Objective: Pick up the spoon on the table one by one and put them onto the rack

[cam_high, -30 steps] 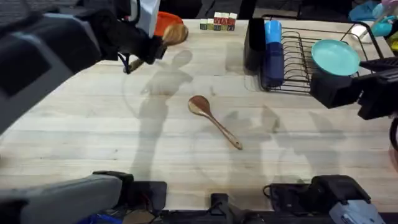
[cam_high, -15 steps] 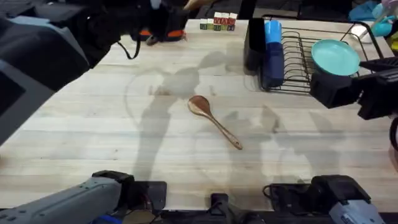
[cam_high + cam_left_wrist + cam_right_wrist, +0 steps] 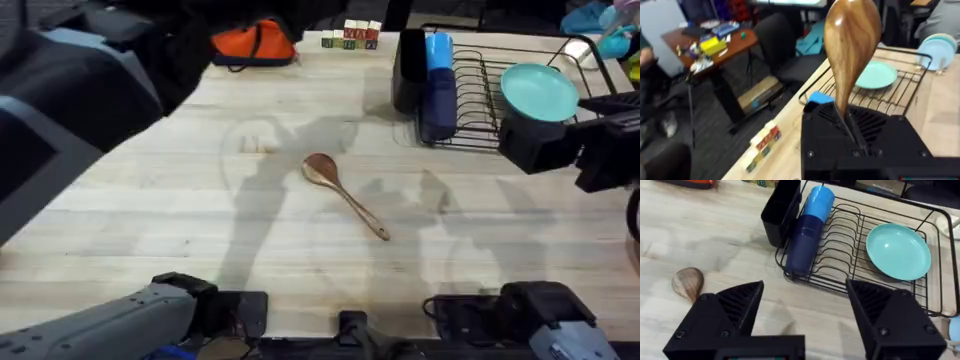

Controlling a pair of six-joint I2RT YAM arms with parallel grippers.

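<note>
One brown wooden spoon (image 3: pixel 340 190) lies on the table (image 3: pixel 200 200) near the middle, with its bowl toward the back left. My left gripper (image 3: pixel 852 135) is shut on the handle of a second spoon (image 3: pixel 850 40), whose bowl stands upright in the air. Behind it in the left wrist view lies the black wire rack (image 3: pixel 900 92). The left arm (image 3: pixel 80 90) looms dark at the overhead view's upper left. My right gripper (image 3: pixel 805 315) hangs open and empty beside the rack (image 3: pixel 480 95), near the teal plate. The lying spoon's bowl (image 3: pixel 688 282) shows past one finger.
The rack holds a teal plate (image 3: pixel 540 90) and a blue cup (image 3: pixel 437 85). An orange pouch (image 3: pixel 255 45) and small lettered blocks (image 3: pixel 350 37) sit at the table's back edge. Chairs and a desk stand beyond the table.
My left arm has lifted and swung with its spoon out of the overhead view, uncovering the orange pouch. The right arm and the lying spoon have not moved.
</note>
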